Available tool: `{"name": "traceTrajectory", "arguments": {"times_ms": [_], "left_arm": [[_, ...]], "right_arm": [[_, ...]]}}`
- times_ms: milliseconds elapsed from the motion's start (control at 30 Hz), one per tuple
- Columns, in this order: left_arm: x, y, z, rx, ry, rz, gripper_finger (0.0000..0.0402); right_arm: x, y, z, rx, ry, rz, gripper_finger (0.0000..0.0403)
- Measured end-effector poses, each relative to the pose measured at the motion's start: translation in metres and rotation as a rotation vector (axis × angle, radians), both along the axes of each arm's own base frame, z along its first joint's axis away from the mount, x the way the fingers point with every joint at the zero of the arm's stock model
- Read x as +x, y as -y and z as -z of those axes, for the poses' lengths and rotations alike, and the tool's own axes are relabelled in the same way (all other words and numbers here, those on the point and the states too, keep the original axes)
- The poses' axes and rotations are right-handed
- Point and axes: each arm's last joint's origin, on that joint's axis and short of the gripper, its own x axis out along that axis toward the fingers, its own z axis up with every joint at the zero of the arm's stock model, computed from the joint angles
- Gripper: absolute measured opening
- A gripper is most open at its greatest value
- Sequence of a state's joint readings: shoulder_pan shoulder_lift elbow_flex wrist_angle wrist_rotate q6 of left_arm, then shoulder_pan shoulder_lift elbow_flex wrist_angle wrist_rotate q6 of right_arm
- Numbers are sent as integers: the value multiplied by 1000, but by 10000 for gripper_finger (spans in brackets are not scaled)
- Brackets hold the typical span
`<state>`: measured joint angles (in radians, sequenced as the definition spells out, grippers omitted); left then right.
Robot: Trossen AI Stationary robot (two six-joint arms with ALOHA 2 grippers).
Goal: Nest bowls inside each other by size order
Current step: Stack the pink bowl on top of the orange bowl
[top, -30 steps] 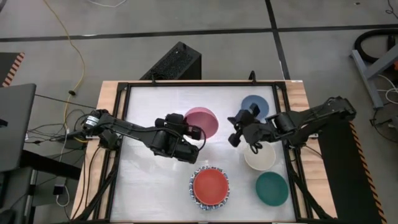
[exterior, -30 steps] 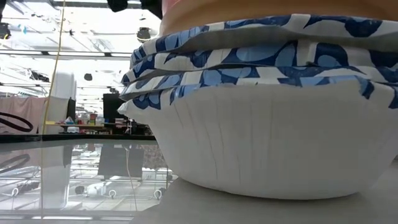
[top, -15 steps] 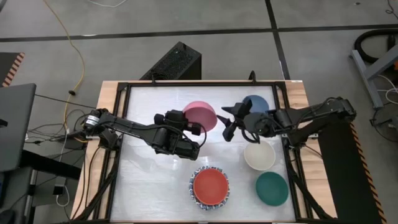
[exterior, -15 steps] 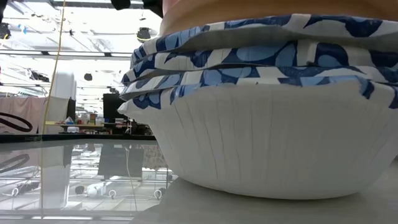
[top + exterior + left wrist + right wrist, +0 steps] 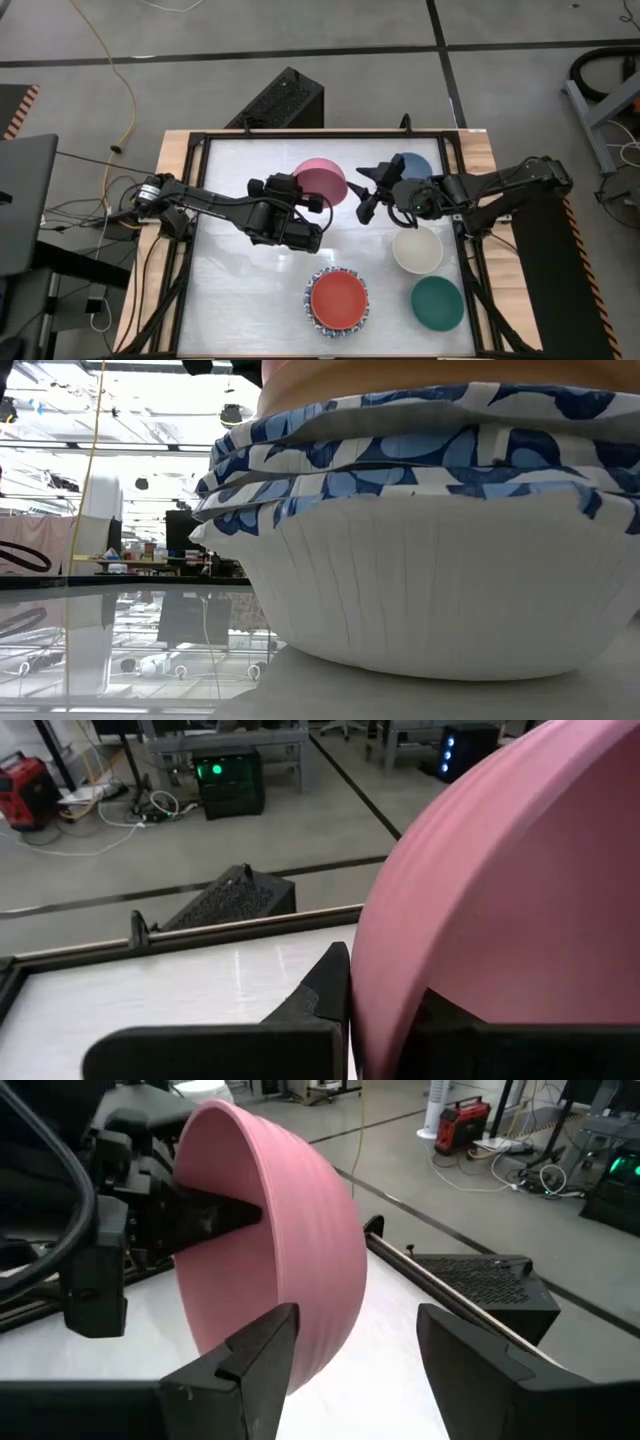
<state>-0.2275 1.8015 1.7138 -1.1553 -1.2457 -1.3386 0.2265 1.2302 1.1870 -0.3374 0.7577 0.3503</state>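
The pink bowl (image 5: 321,184), at twelve o'clock on the table (image 5: 240,290), is clamped by the left gripper (image 5: 312,212). The right gripper (image 5: 364,194), spread wide, is positioned at its three o'clock.

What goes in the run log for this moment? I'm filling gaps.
left claw: shut on pink bowl | right claw: open, facing it

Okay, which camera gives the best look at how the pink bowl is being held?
The right wrist view: the pink bowl is tilted on edge, its rim pinched by the left end effector. The high view shows it from above, part hidden. The left wrist view shows its outer wall, rim and inside close up. The low view misses it.
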Motion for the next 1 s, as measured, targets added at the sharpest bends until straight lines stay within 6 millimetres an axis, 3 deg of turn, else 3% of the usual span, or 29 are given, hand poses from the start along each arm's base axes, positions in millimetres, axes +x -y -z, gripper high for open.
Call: {"name": "traceTrajectory", "arguments": {"times_ms": [467, 833, 933, 1000], "left_arm": [[1, -6, 1, -15, -53, 9, 0], [13, -1, -4, -4, -7, 58, 0], [16, 2, -6, 5, -3, 81, 0], [16, 5, -7, 16, -21, 97, 0]], "right_arm": [[-10, -10, -5, -1, 2, -45, 233], [15, 11, 15, -35, -91, 29, 230], [22, 14, 22, -22, -101, 61, 206], [23, 14, 24, -14, -103, 71, 166]]}}
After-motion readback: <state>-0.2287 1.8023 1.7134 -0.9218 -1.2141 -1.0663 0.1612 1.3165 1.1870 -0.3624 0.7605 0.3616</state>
